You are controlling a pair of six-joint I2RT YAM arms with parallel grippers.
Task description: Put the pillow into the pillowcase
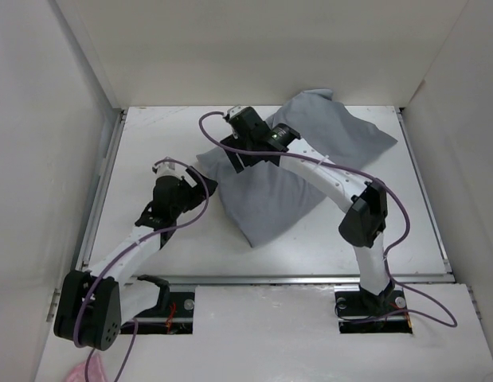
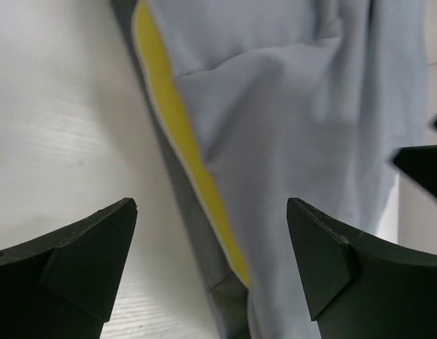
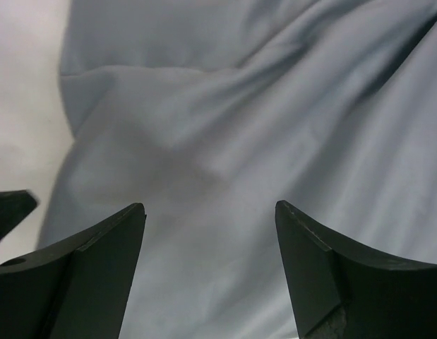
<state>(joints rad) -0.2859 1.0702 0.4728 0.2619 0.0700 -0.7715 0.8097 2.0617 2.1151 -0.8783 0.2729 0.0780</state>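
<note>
Pillowcase edge (yellow strip) runs diagonally under your spread left gripper; right gripper, also spread, over pillowcase.

I'm looking into a robotics lab test cell, not a bedroom. The white table is boxed in by plain white panel walls at the back and both sides. The left arm and right arm are bolted at its near edge, purple cables looping off them. The grey pillowcase lies on bare table.
</note>
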